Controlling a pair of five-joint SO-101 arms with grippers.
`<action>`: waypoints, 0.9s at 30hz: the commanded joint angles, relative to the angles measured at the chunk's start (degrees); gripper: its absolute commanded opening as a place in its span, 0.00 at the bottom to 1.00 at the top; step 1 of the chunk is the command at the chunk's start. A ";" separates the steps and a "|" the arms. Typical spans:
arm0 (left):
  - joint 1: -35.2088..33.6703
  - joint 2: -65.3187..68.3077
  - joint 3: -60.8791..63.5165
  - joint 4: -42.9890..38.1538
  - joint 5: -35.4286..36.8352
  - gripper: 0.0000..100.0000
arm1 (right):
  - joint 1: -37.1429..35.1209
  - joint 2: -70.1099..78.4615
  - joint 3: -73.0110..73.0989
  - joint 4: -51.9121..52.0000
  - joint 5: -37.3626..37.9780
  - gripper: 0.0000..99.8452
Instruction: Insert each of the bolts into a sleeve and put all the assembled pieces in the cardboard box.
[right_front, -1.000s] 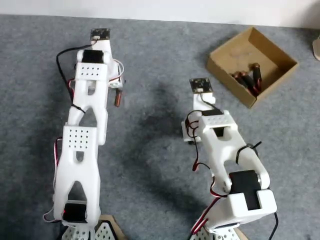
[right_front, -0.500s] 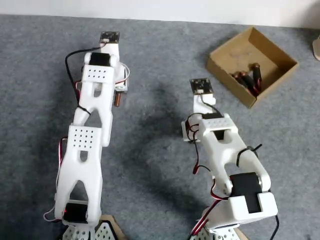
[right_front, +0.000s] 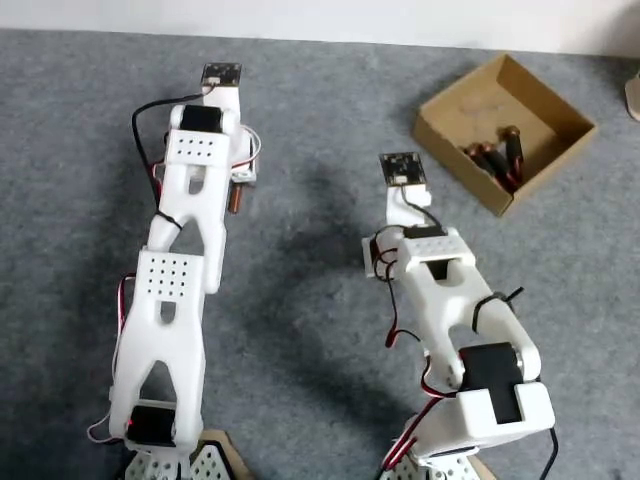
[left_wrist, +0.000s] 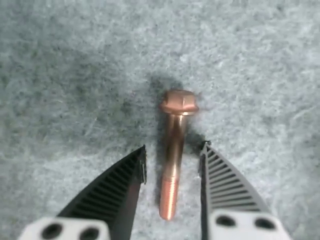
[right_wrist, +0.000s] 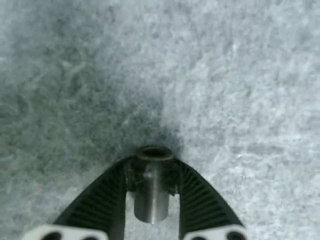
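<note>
A copper bolt (left_wrist: 175, 150) with a hex head lies flat on the grey carpet, between the fingers of my open left gripper (left_wrist: 173, 150), which touch nothing. In the high view the bolt (right_front: 235, 198) peeks out beside the left arm (right_front: 200, 150), left of centre. My right gripper (right_wrist: 152, 167) is shut on a short metal sleeve (right_wrist: 151, 192), whose hollow end points up toward the camera, just above the carpet. The right arm (right_front: 430, 260) stands mid-table. The cardboard box (right_front: 460, 165) sits at the far right and holds several assembled pieces (right_front: 497, 155).
Bare grey carpet (right_front: 310, 230) lies between the two arms and in front of the box. A pale object (right_front: 633, 95) shows at the right edge, beyond the box.
The left arm has swung to the right and slightly nearer in, bringing its gripper over the bolt. The bolt and the right arm have kept their places.
</note>
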 joint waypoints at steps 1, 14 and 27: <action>1.36 -1.10 -2.77 -1.85 -0.44 0.18 | -0.40 -2.07 0.04 -1.36 0.35 0.00; 1.54 -1.01 -0.13 -3.96 -0.18 0.16 | -0.48 -1.98 0.04 0.57 0.44 0.00; 2.33 -1.01 2.59 -4.57 -0.26 0.01 | -0.48 -1.98 0.04 0.57 0.44 0.00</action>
